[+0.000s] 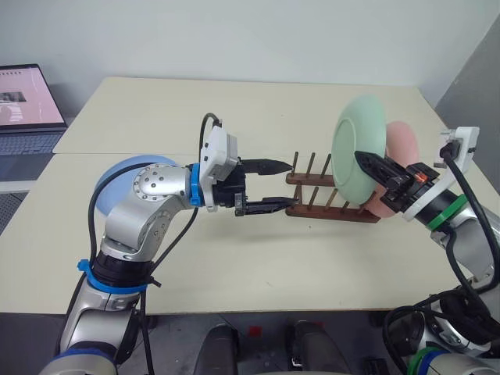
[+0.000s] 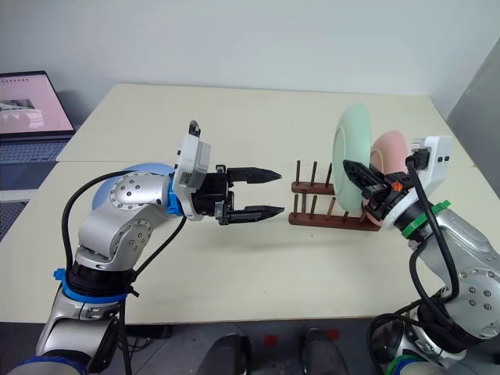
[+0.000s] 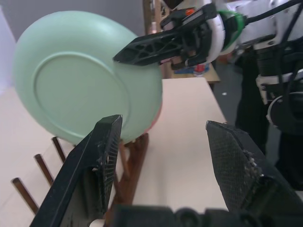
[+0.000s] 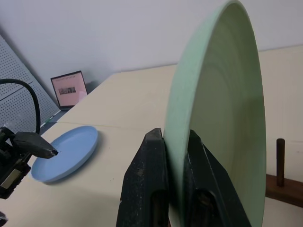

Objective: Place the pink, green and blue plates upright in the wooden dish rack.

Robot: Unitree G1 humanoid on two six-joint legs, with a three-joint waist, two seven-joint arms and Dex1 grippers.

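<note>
A small dark reddish-brown wooden dish rack (image 1: 332,197) with thin pegs standing up sits on the cream table (image 1: 258,117), at about 3 o'clock from the middle of the table in the head views.

The round pink plate (image 1: 403,143) stands up on its edge at the rack's 3 o'clock end.

The round pale green plate (image 1: 358,150) is up on its edge too, just on the 9 o'clock side of the pink plate. The right gripper (image 4: 177,184) has its two black fingers pinched on the green plate's rim, one finger on each side. The bottom of the green plate is down at the pegs, but I cannot tell if it sits in a slot or is just held there.

The round blue plate (image 2: 133,173) lies flat on the table at about 9 o'clock from the rack, well apart from it. The left arm covers part of it.

The left gripper (image 1: 268,186) points at the rack's 9 o'clock end. Its two black fingers are apart and nothing is between them. One fingertip looks very near the first peg, but I cannot tell if it touches.

An open laptop (image 1: 30,109) with a pink screen is at the 10 o'clock corner, off the table.
</note>
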